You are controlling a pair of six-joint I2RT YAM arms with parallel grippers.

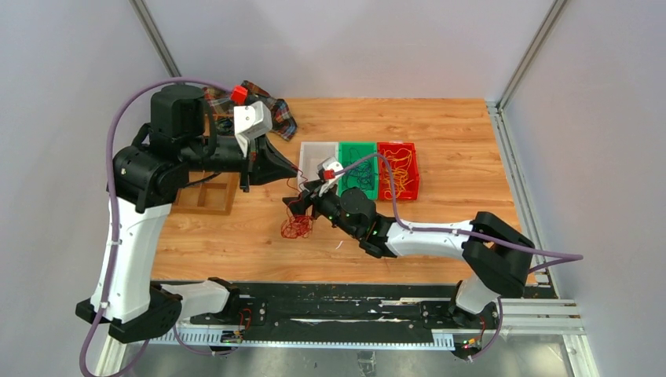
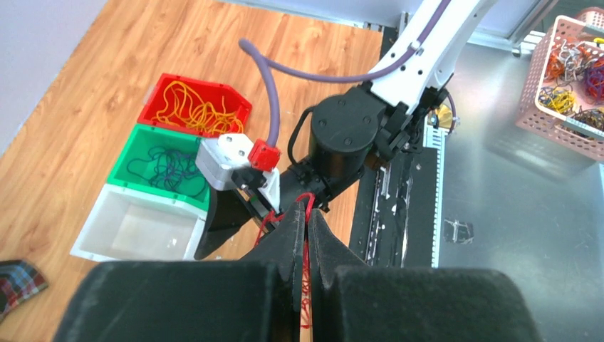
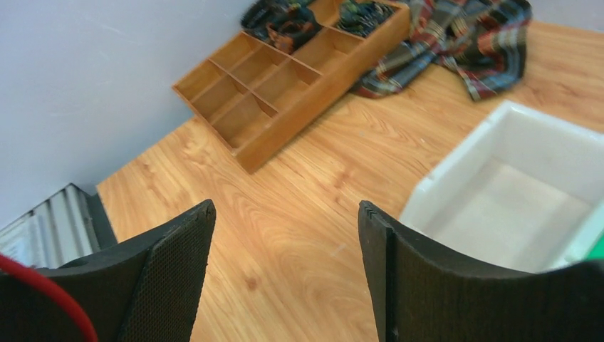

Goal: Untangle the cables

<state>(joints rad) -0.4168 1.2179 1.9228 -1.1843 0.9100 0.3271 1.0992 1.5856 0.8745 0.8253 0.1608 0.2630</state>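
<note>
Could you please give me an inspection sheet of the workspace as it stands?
Surface: wooden table.
Job's things: red cable tangle near the end effectors; yellow cables in red bin; dark cables in green bin; white bin empty.
Clutter: divided wooden tray, plaid cloth.
End effectors: left end effector shut on a red strand; right end effector open, empty.
Cables: purple hoses along both arms.
Surroundings: pink basket of wires off the table.

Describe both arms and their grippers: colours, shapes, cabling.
The left arm and right arm are white shells with black joint housings, each trailed by a purple hose. The left gripper and right gripper have black tapered fingers.
</note>
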